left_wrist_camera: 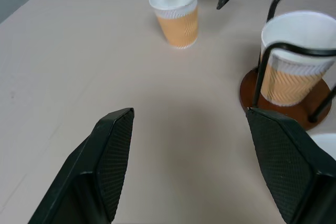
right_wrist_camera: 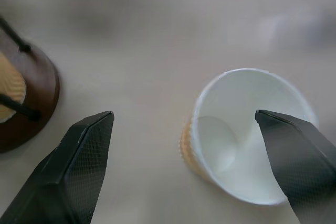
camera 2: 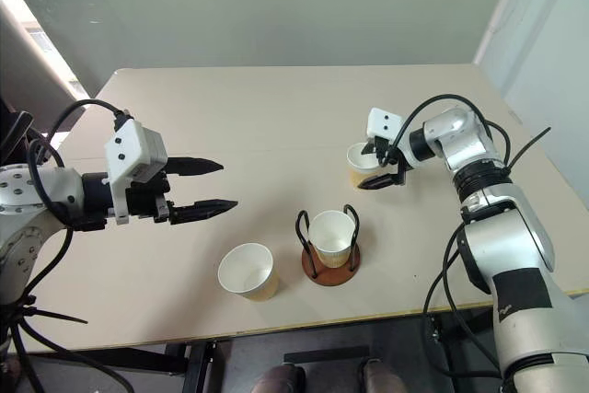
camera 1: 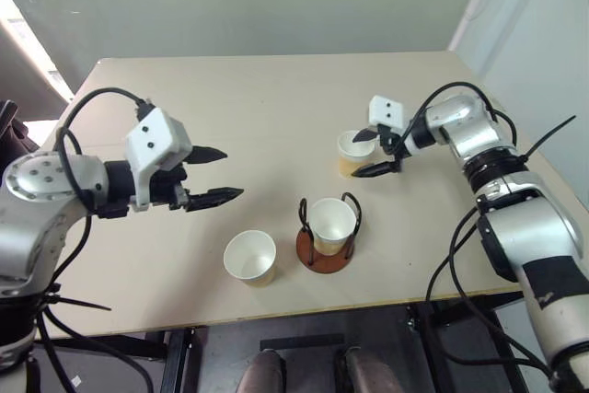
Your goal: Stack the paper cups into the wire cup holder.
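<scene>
Currently the right gripper (camera 1: 373, 152) had its two black fingers spread wide, holding nothing; the far tan-yellow tapered paper cup with white inside (camera 1: 353, 153) stood upright on the beige table (camera 1: 258, 108) at those fingers: one finger (right_wrist_camera: 296, 156) over the cup's mouth, the other (right_wrist_camera: 79, 166) outside its wall. Whether either touched it, can't tell.

The round reddish-brown disc holder with upright black wire loops (camera 1: 325, 248) sat just beyond that outer finger, with a second identical cup (camera 1: 331, 225) seated inside the loops.

The left gripper (camera 1: 213, 175) was fully open as well, empty, hovering above the table. The third cup (camera 1: 250, 258) stood upright below its fingertips, beside the holder, well apart from the fingers.
</scene>
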{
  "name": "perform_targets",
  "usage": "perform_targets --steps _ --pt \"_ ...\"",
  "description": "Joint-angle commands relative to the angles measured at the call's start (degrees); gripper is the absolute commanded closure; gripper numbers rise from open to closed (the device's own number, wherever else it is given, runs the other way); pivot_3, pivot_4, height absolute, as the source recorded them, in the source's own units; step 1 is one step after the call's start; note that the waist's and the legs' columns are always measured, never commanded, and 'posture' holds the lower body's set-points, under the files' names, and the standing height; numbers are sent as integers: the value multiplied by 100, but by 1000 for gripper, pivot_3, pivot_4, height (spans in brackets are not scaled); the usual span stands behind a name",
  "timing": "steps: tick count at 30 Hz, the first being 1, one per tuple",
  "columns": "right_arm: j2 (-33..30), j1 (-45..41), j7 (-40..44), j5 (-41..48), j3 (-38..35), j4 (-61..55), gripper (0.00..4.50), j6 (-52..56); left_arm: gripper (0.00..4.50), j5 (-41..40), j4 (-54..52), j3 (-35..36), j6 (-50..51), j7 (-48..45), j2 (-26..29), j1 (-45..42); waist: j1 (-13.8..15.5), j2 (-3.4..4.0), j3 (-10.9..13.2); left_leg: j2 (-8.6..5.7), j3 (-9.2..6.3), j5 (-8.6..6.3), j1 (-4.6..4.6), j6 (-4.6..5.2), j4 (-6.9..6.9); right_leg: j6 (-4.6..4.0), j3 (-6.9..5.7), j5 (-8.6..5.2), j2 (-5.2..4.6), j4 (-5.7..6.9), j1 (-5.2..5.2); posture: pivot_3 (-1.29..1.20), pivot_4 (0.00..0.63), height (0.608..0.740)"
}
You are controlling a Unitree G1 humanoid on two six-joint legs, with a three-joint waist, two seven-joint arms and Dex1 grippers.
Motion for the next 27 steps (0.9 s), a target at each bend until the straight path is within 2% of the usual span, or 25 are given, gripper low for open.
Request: perform_targets --steps 1,3,13,17,20,22,27 --pt "63 -5 -242 -372 54 145 405 -351 837 -183 -410 450 202 67 176 92 5 0 0 0 -1 0 1 0 0 -1 -2 1 0 2 2 0 150 740" --pt "146 -1 -290 -438 -6 220 957 -398 837 -235 -543 597 315 89 234 213 2 0 0 0 -1 0 3 0 2 -2 -3 2 -2 5 4 0 150 740" --pt "296 -68 -251 -574 -168 286 4486 -661 837 -429 -779 1076 475 149 308 480 -8 1 0 1 0 5 9 -8 3 -7 -5 7 -2 17 3 0 150 740" --pt "140 -194 174 -332 -386 -42 4486 -629 837 -442 -788 1100 450 166 325 514 -6 1 1 1 0 5 9 -8 3 -7 -5 7 -2 17 4 0 150 740" --pt "-237 -288 1191 245 -706 -1110 4486 -266 837 -445 -730 1101 382 115 341 496 -2 7 4 0 1 6 4 -11 2 -7 -5 7 -2 14 2 0 150 740" --pt "-523 -270 1550 924 -806 -2121 4486 343 837 -444 -706 1061 344 99 334 479 -1 7 5 0 3 10 0 -17 -1 -8 -6 6 -1 11 1 0 150 740" --pt "-1312 -229 1596 2834 -716 -4182 4486 1974 837 -416 -618 797 184 90 238 373 -13 6 4 3 3 49 10 -85 -13 -17 -6 0 5 -2 9 0 150 740"
